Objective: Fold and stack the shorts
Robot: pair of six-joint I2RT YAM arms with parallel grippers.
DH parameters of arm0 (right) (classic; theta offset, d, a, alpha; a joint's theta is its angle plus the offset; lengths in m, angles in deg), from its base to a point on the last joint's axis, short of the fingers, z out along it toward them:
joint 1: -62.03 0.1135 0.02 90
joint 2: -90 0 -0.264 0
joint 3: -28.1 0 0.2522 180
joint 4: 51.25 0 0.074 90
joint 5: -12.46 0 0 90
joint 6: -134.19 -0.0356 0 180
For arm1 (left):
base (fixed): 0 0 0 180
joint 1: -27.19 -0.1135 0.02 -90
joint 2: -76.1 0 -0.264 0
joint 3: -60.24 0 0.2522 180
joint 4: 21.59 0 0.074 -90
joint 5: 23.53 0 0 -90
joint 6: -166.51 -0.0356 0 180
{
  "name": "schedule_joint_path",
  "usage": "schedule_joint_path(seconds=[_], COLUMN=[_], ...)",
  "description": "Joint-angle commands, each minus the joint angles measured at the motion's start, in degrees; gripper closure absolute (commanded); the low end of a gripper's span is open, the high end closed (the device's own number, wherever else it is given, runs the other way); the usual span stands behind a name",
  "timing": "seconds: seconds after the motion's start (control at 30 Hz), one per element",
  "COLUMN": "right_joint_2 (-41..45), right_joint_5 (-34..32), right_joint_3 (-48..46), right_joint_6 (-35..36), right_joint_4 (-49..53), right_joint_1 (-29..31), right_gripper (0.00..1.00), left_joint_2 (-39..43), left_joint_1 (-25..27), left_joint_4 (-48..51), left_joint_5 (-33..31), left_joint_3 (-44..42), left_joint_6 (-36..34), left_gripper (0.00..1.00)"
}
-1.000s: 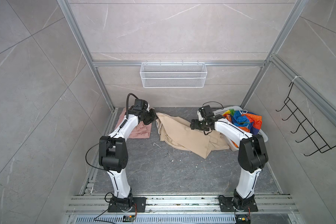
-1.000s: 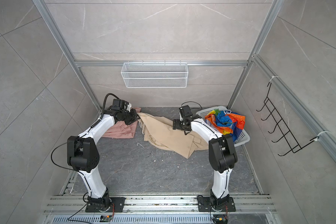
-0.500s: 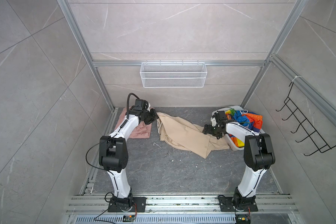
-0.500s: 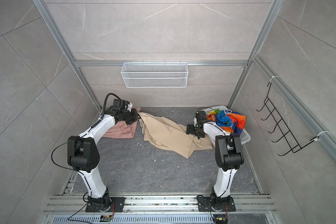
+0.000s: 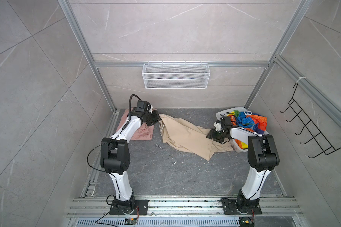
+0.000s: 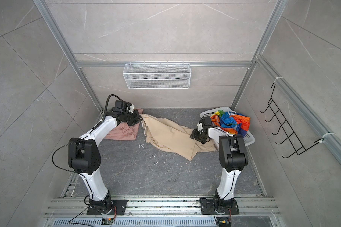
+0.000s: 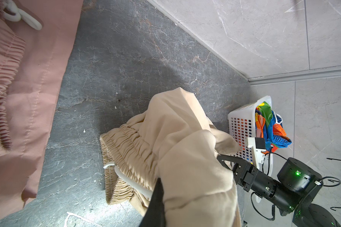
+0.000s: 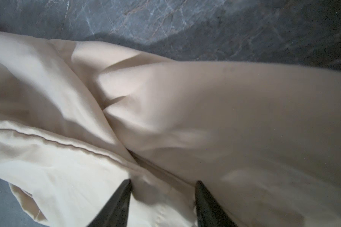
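The beige shorts (image 5: 185,135) (image 6: 169,133) lie crumpled across the middle of the grey floor. My left gripper (image 5: 158,118) (image 6: 141,119) is shut on their far-left end, near the gathered waistband (image 7: 126,149); one dark finger (image 7: 157,198) shows against the cloth. My right gripper (image 5: 209,136) (image 6: 192,136) (image 8: 162,182) rests on their right part, jaws apart with a bunched fold between them. The salmon-pink shorts (image 5: 142,133) (image 6: 124,132) lie folded at the far left. The rainbow-striped shorts (image 5: 248,121) (image 6: 232,121) fill the basket.
A white perforated basket (image 5: 222,114) (image 6: 207,113) stands at the far right, just behind my right arm. A white wire shelf (image 5: 175,78) hangs on the back wall. A black hook rack (image 5: 311,133) is on the right wall. Metal rails run along the front.
My right gripper has slid right along the beige shorts toward the basket and settled lower on the cloth, its jaws narrower than before. The left arm has not moved.
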Motion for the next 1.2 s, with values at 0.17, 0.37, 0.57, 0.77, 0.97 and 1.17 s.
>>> schedule_joint_path(seconds=[0.17, 0.37, 0.57, 0.77, 0.97, 1.17], right_joint_2=[2.3, 9.7, 16.7, 21.1, 30.3, 37.6], right_joint_5=[1.3, 0.0, -0.3, 2.4, 4.8, 7.0], right_joint_3=[-1.3, 2.4, 14.8, 34.1, 44.9, 51.2], right_joint_6=[-1.5, -3.6, -7.4, -5.6, -3.3, -5.2], right_joint_4=[-1.5, 2.4, 8.8, 19.4, 24.8, 23.5], right_joint_1=[0.2, -0.9, -6.0, -10.3, -12.3, -13.2], right_gripper=[0.82, 1.0, 1.0, 1.0, 1.0, 1.0], left_joint_2=[1.5, 1.8, 1.9, 5.7, 19.1, 32.0], left_joint_1=[0.1, -0.2, -1.4, -1.5, -0.9, 4.5], left_joint_4=[-0.7, 0.5, 4.5, 8.9, 7.1, 0.3], left_joint_5=[1.0, 0.6, -1.6, -2.4, -1.2, 1.6], left_joint_3=[1.1, 2.6, 9.1, 16.3, 16.9, 15.5], left_joint_6=[-1.4, -2.1, -4.2, -7.8, -9.0, -7.0], left_gripper=[1.0, 1.0, 1.0, 1.0, 1.0, 1.0])
